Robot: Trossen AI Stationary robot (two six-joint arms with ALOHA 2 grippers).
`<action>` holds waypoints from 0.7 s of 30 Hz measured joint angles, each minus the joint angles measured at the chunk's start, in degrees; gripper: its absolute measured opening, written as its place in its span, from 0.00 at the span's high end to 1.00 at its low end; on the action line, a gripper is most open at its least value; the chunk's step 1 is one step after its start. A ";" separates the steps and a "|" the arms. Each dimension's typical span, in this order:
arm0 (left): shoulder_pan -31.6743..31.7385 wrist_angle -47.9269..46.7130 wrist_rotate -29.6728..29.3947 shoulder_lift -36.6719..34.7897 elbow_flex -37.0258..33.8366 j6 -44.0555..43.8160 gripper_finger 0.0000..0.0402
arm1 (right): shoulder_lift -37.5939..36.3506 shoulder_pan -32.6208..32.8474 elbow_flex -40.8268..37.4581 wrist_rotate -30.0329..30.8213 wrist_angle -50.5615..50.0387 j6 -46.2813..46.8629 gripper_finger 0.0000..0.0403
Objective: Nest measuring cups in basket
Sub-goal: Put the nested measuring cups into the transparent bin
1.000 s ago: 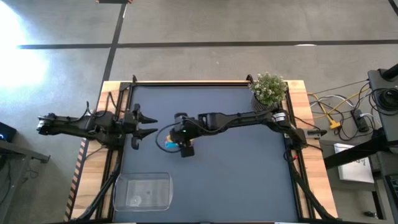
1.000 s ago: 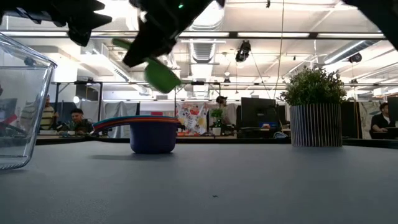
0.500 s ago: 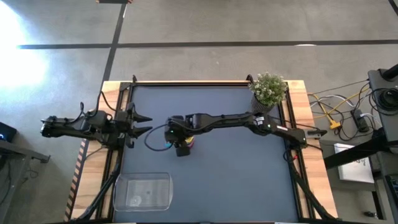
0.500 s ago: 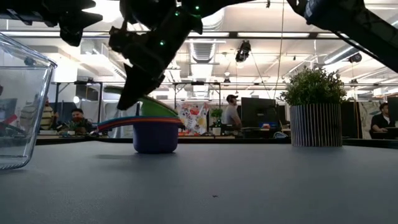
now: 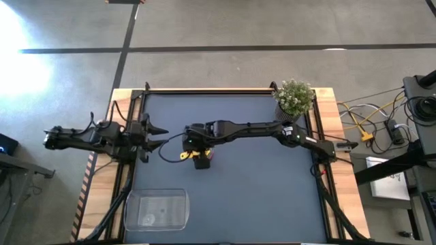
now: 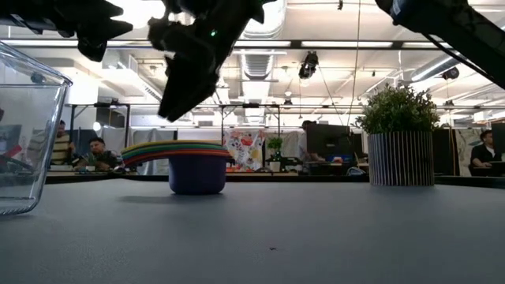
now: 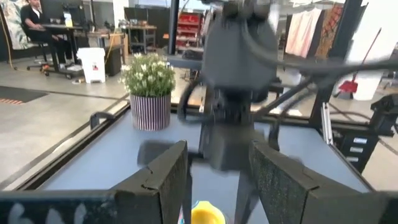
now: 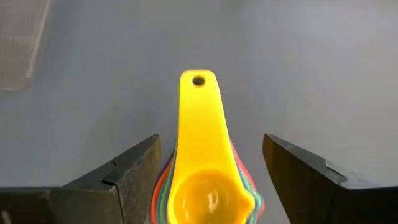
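The measuring cups sit nested in one stack (image 6: 195,170) on the table, left of its middle. The dark blue cup (image 6: 195,177) is at the bottom and stands on its base. The yellow cup (image 8: 202,155) is on top, and the handles (image 6: 150,150) fan toward the table's left. My right gripper (image 8: 210,142) hangs open just above the stack (image 5: 194,155), one finger on either side of the yellow handle, touching nothing. My left gripper (image 5: 160,136) waits open at the table's left edge. The clear basket (image 5: 157,209) stands near the front left.
A potted plant (image 5: 294,97) in a striped pot stands at the far right corner. The basket's clear wall (image 6: 24,134) rises at the near left. Bare dark tabletop lies between the stack and the basket and over the whole right half.
My right gripper has come down and toward the table's left edge, tipping further downward, with a green-bottomed cup it held above the stack. It has set that cup into the stack and opened, letting go. The stack now shows yellow on top.
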 joint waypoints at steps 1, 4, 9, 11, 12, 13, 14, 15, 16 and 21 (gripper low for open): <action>-0.01 -0.27 0.00 0.38 0.00 -0.01 0.61 | -0.50 0.02 0.00 -0.01 -1.04 0.77 0.33; -0.01 -0.43 0.02 1.84 -0.02 -1.75 0.61 | -1.95 0.08 -0.62 0.03 -1.77 3.19 0.33; 0.00 -0.53 0.02 5.03 0.35 -2.67 0.61 | -3.10 1.57 -3.11 0.03 -1.65 3.94 0.38; -0.01 -1.55 0.02 6.11 0.35 -2.69 0.61 | -3.42 2.48 -4.54 0.00 -1.75 4.57 0.40; -0.01 -1.64 0.01 6.58 0.35 -2.72 0.61 | -3.80 2.99 -5.52 0.01 -1.75 4.65 0.41; -0.01 -1.70 0.02 6.92 0.35 -2.84 0.61 | -4.30 3.49 -6.72 0.03 -1.67 4.61 0.42; -0.01 -1.69 0.02 7.24 0.35 -3.05 0.61 | -5.07 3.93 -8.14 0.03 -1.51 4.53 0.43; -0.01 -1.68 0.02 7.54 0.35 -3.08 0.61 | -5.95 4.26 -9.77 0.04 -0.99 4.65 0.44; -0.01 -1.72 0.02 7.75 0.35 -3.26 0.61 | -7.09 4.54 -11.77 0.04 0.34 5.09 0.45; -0.01 -2.62 0.03 8.77 0.37 -3.80 0.61 | -16.55 5.05 -27.02 0.57 11.78 7.26 0.50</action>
